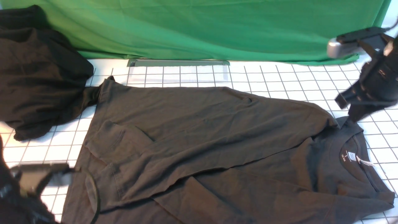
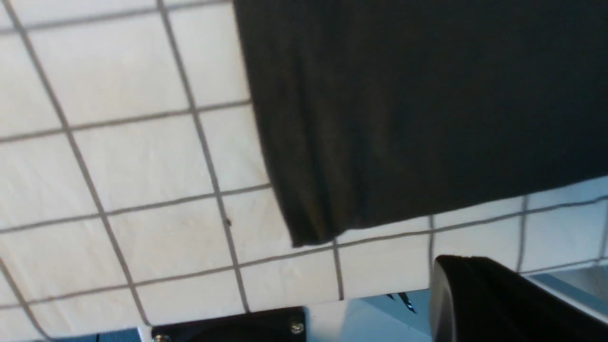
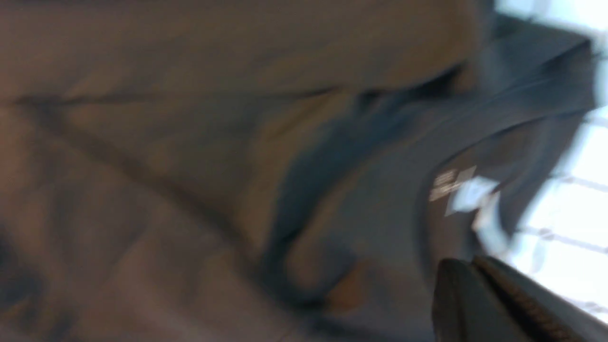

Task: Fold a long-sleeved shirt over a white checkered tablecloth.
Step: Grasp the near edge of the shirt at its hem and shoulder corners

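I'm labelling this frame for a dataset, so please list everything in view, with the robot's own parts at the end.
long-sleeved shirt: one, dark brown-black, spread across the middle of the tablecloth, partly folded, collar to the right.
neck label: one, white, inside the collar.
white checkered tablecloth: one, white with thin dark grid lines, covering the table.
black garment heap: one, black, far left on the tablecloth.
green cloth: one, green, along the far edge.
grey strip: one, grey, at the foot of the green cloth.
left gripper: one, black, near left by the shirt's hem corner, looks shut, empty.
right gripper: one, black, at the shirt's shoulder beside the collar, shut.
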Available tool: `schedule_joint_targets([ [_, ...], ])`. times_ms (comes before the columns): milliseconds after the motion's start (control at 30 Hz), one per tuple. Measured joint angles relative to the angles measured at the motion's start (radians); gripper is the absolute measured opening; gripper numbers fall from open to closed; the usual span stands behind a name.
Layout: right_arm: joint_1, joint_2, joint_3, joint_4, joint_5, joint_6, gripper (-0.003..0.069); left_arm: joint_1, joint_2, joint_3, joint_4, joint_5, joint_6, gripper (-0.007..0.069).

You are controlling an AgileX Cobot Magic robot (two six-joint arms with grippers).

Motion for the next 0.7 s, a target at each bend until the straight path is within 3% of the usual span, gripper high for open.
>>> schedule_joint_targets([
  [133, 0.000, -0.099, 0.124, 0.098, -0.037, -0.036, 0.0010, -0.002, 0.000, 0.088, 0.060, -0.076, -0.037, 0.0121],
  [300, 0.000, -0.185, 0.259, 0.171, -0.078, -0.082, 0.0010, -0.002, 0.033, 0.126, 0.097, -0.127, -0.077, 0.0378],
  [333, 0.000, -0.185, 0.261, 0.173, -0.076, -0.087, 0.0010, -0.002, 0.037, 0.126, 0.097, -0.127, -0.078, 0.0386],
  [400, 0.008, -0.188, 0.268, 0.207, -0.063, -0.136, 0.0011, -0.002, 0.099, 0.126, 0.104, -0.130, -0.081, 0.0477],
  [567, 0.083, -0.188, 0.268, 0.228, -0.075, -0.170, 0.0027, -0.002, 0.242, 0.125, 0.105, -0.144, -0.083, 0.0523],
  [667, 0.139, -0.188, 0.268, 0.230, -0.092, -0.171, 0.0034, -0.002, 0.280, 0.113, 0.091, -0.144, -0.078, 0.0511],
  [700, 0.186, -0.188, 0.268, 0.230, -0.105, -0.171, 0.0037, -0.002, 0.297, 0.107, 0.082, -0.143, -0.072, 0.0470],
])
